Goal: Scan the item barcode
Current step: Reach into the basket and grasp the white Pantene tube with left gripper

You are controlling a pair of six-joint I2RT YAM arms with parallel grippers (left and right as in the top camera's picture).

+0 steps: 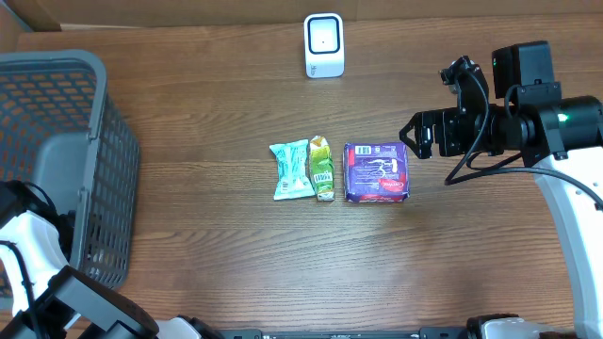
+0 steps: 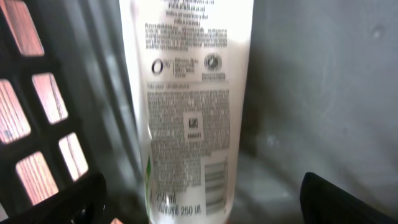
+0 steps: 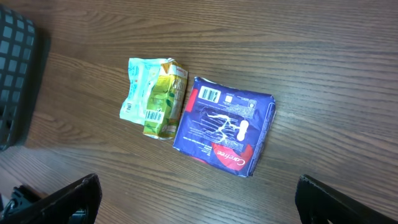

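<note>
Both released: left gripper straddles white bottle in basket, right gripper near purple packet.

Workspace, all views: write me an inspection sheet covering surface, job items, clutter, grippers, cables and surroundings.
Surface: wooden table, dark grain.
Job's things: scanner at the far edge; pale green packet, green carton and purple packet side by side mid-table, the purple packet's barcode facing up; white tube inside the grey basket, barcode near its lower end.
Clutter: nothing seen.
Grippers: left gripper open inside the basket, fingers on either side of the white tube; right gripper open, empty, above the table right of the purple packet.
Cables: black cable looped beside the right arm.
Surroundings: nothing seen.
</note>
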